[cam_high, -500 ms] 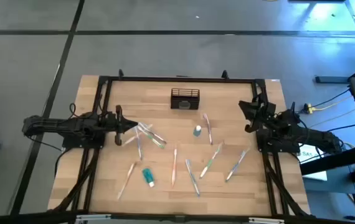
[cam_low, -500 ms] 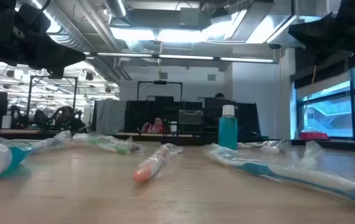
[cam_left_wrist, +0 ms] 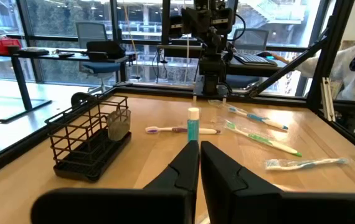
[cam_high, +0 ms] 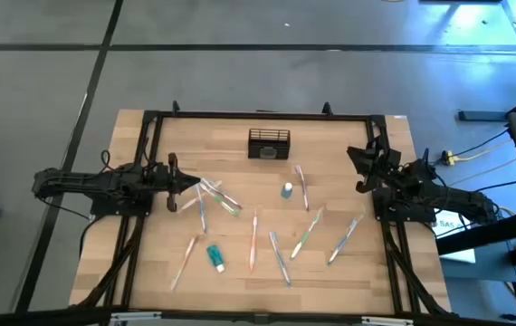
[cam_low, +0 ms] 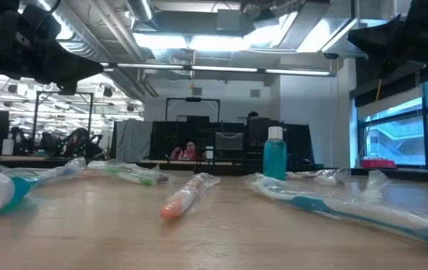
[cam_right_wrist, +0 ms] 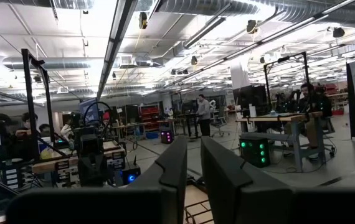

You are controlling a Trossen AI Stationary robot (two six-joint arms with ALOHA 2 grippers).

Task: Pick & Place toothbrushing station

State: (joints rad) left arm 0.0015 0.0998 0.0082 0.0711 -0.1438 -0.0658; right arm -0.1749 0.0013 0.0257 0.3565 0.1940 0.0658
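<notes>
Nothing on the table (cam_high: 149, 272) has shifted since half a second ago; both arms and all objects sit as before. Only change noted: a dark figure in the room behind, low view, stands slightly further left.

Left gripper (cam_high: 193, 184): fingers (cam_left_wrist: 187, 163) pressed nearly together with a thin slit between them, holding nothing. It hovers by the table's left edge, about midway along it, pointing toward the middle of the table, its tips close to a clear-wrapped toothbrush (cam_high: 219, 196).

Right gripper (cam_high: 356, 156): fingers (cam_right_wrist: 172, 163) close together with a narrow gap, empty. It sits near the right edge, raised and aimed out into the room rather than at the table.

Toothbrushing station (cam_high: 269, 143): black wire-mesh caddy, upright, near the far edge at about its middle, untouched, well apart from both grippers. Left wrist view shows it (cam_left_wrist: 89, 135) empty apart from a pale insert.

Between the grippers: small teal bottle (cam_high: 287, 190), upright, white cap. Teal tube (cam_high: 215, 257) lies toward the near edge. Several wrapped toothbrushes are scattered across the middle and near half of the table.
</notes>
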